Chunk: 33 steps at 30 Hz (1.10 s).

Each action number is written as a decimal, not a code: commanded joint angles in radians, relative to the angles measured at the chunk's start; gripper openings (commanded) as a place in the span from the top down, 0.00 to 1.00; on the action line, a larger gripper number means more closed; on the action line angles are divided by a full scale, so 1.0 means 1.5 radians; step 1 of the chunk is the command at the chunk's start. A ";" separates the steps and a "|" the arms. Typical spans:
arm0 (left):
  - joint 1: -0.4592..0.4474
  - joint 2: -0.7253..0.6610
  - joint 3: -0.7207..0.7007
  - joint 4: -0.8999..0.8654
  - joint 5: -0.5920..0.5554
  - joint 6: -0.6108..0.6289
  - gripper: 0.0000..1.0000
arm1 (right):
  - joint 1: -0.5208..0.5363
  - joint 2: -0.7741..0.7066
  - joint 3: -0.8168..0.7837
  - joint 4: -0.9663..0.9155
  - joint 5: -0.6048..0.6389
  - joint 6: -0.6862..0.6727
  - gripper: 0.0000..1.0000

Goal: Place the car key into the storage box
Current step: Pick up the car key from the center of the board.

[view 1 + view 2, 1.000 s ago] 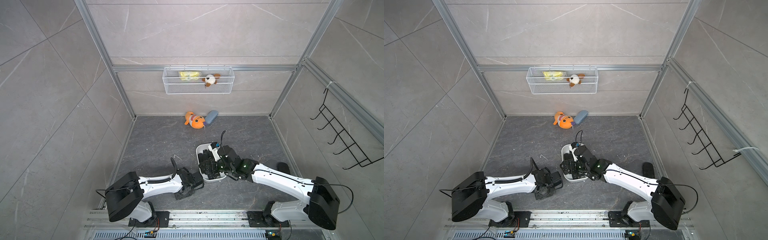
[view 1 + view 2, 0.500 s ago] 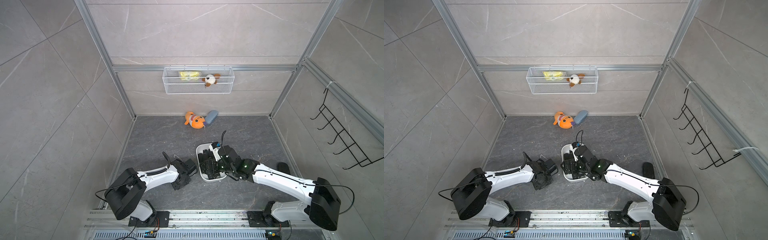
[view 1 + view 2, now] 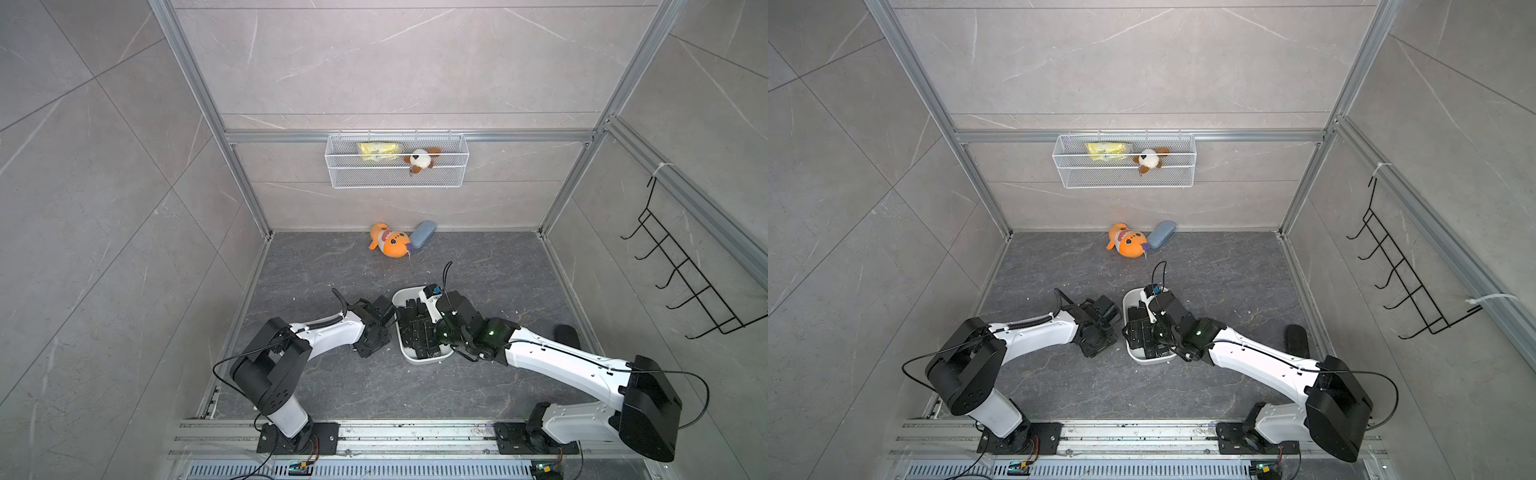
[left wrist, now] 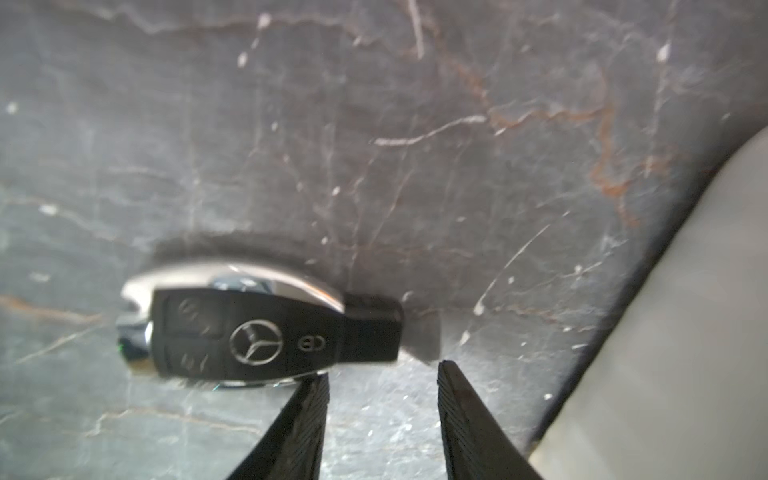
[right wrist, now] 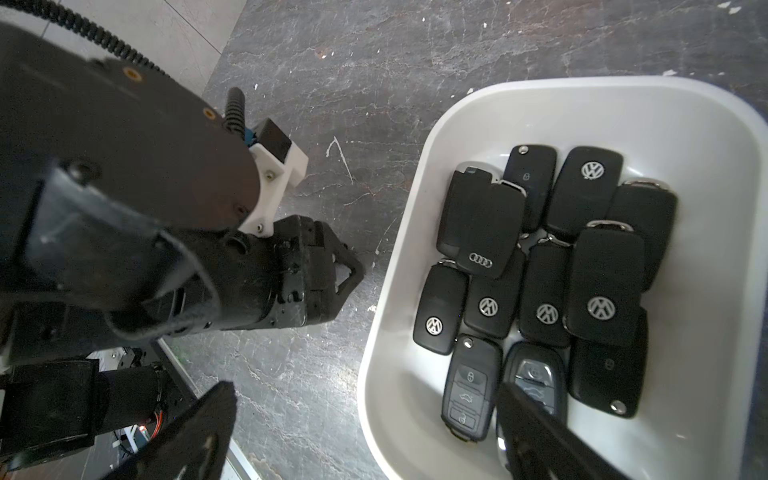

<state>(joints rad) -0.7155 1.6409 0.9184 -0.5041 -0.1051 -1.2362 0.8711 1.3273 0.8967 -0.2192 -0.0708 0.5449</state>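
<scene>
- bench (image 3: 415,395): dark stone, carries all below.
- storage box (image 3: 419,358): mid-bench, already packed w/ black fobs (image 5: 540,291).
- R gripper (image 5: 363,388): jaws wide apart, empty, hanging at the box's rim, one finger over the fobs.
- L gripper (image 4: 381,370): jaws parted, nothing betw. them, low over the bench just beside the box's outer wall.
- car key (image 4: 266,336): flat on the bench, outside the box and near that wall, logo up, just beyond the L fingertips (image 4: 307,415). One tip overlaps its chrome edge; touching or not, can't tell.

Step in hand (my read): L pick of the key. To do it well:
- You're offset. Slide the gripper along the key, away from the box, so the jaws straddle the body and not the stub end.
- Check the gap vs. key width before descending; can't judge it from here.
- Key is thin and flat, so take the tips right down to the bench, then close slowly. Chrome sides prob. slippery.
- R arm sits over the box. You'll likely want it drawn off before L crosses the rim.

Views:
- L wrist alone shows the key, plus a strip of box wall.
- R wrist shows the box contents and the L gripper from outside, no key.
- Both top views show both arms meeting at the box; I can't find the key in them.
</scene>
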 commanded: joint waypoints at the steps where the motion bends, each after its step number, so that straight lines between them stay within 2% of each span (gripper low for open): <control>1: 0.018 0.005 0.018 0.003 0.009 0.036 0.53 | 0.004 -0.005 0.012 -0.020 0.016 -0.014 0.00; 8: 0.021 -0.019 0.085 -0.093 -0.014 0.113 0.48 | 0.004 0.002 0.016 -0.019 0.020 -0.014 0.00; 15: 0.021 -0.067 0.078 -0.209 -0.073 0.141 0.42 | 0.004 0.019 0.024 -0.008 0.010 -0.017 0.01; 27: 0.021 -0.124 -0.018 -0.178 -0.065 0.094 0.39 | 0.004 0.029 0.034 -0.012 0.008 -0.022 0.00; 33: 0.021 -0.123 -0.035 -0.141 -0.051 0.123 0.26 | 0.004 0.029 0.032 -0.010 0.005 -0.020 0.00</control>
<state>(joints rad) -0.6849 1.4765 0.8783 -0.7448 -0.1806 -1.0733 0.8711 1.3663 0.9184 -0.2279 -0.0605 0.5266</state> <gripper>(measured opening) 0.733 0.995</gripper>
